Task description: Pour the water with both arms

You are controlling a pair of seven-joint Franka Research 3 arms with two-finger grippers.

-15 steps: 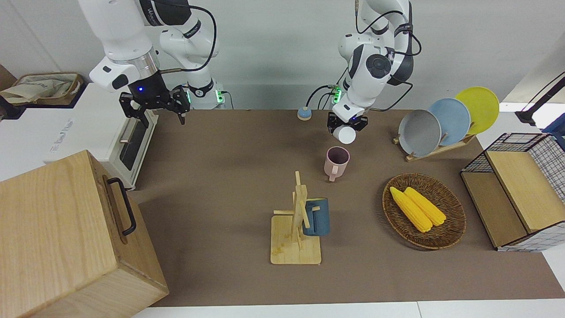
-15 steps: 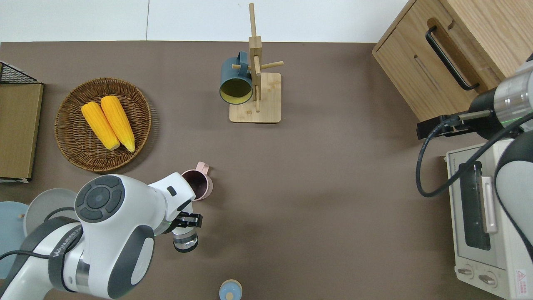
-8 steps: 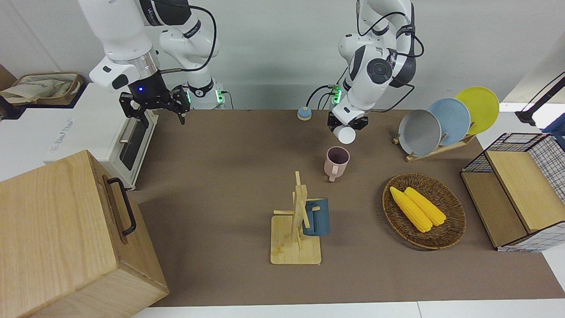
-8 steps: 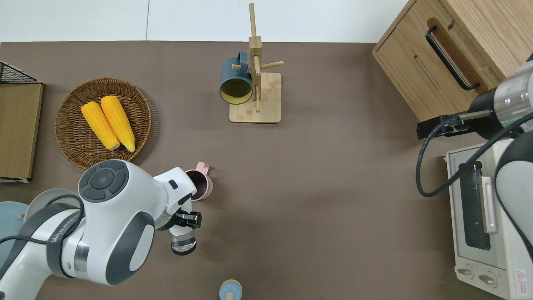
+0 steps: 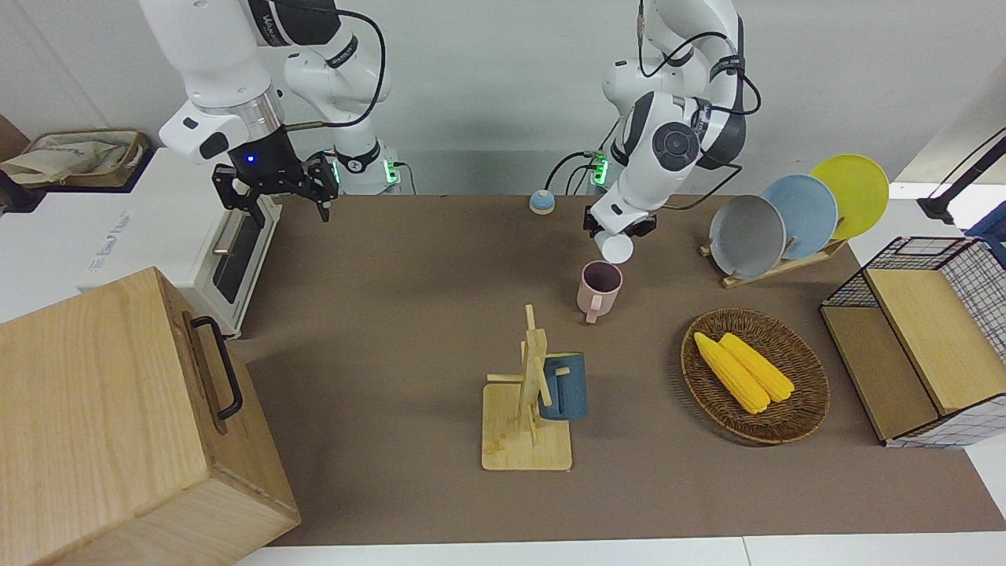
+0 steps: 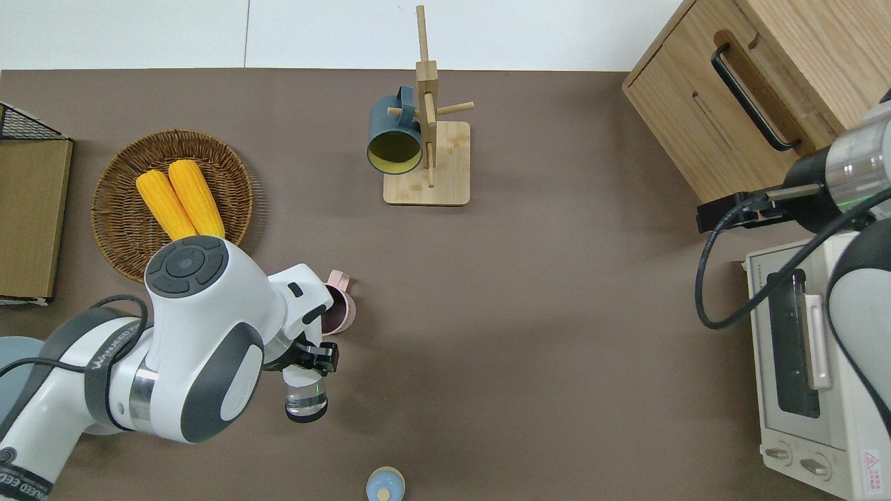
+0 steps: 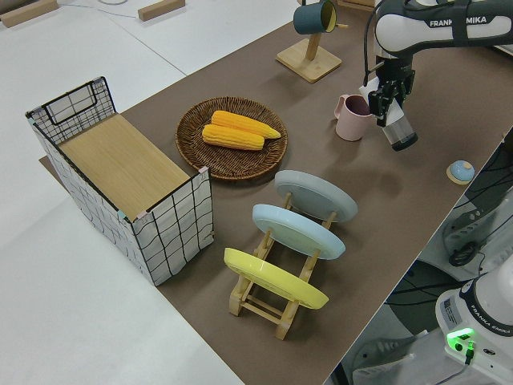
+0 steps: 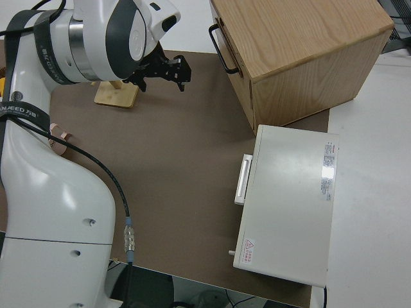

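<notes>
Pink mug (image 5: 600,288) sat just beside your left hand (image 6: 306,362), which gripped a tilted clear bottle (image 6: 305,396); misaligned, you'd spill.

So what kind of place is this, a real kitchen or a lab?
Probably a lab's mock kitchen: a plate rack, toaster oven and mug tree share a table with two arms; the right is parked.

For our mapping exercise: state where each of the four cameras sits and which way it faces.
Front: across the table, facing both arms; pink mug.
Overhead: above, looking straight down; left tool holding a clear bottle.
Left side: raised, table's left end; plate rack, left arm.
Right side: above right arm; toaster oven.
Front, overhead and left side share the mug.
</notes>
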